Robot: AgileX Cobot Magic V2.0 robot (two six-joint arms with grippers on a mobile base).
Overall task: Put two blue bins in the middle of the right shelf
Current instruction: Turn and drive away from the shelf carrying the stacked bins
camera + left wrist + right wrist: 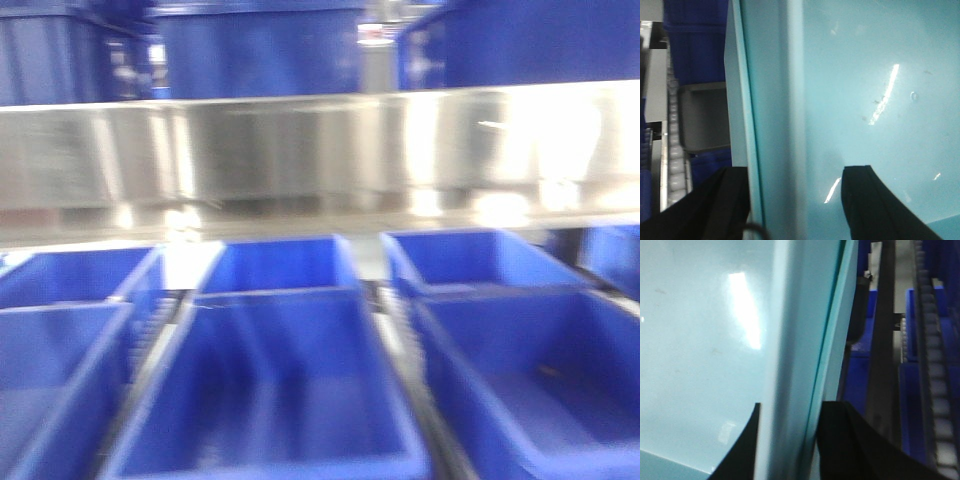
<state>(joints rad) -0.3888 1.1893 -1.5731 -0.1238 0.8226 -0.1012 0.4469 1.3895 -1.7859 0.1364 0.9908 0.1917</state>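
Note:
A large blue bin [270, 400] fills the bottom centre of the blurred front view, and neither gripper shows there. In the left wrist view my left gripper [795, 200] straddles the left wall of another bin, not seen in the front view, with one black finger [722, 205] outside and the other inside the bin, and looks shut on it. In the right wrist view my right gripper [790, 440] is shut on the bin's right wall [800, 340], one finger [845, 445] outside. The bin looks pale cyan in both wrist views.
A steel shelf edge [320, 150] crosses the front view with blue bins [260, 50] above it. Several more blue bins [520, 380] lie in rows below. Roller tracks run beside the held bin on the left [675, 150] and on the right [940, 390].

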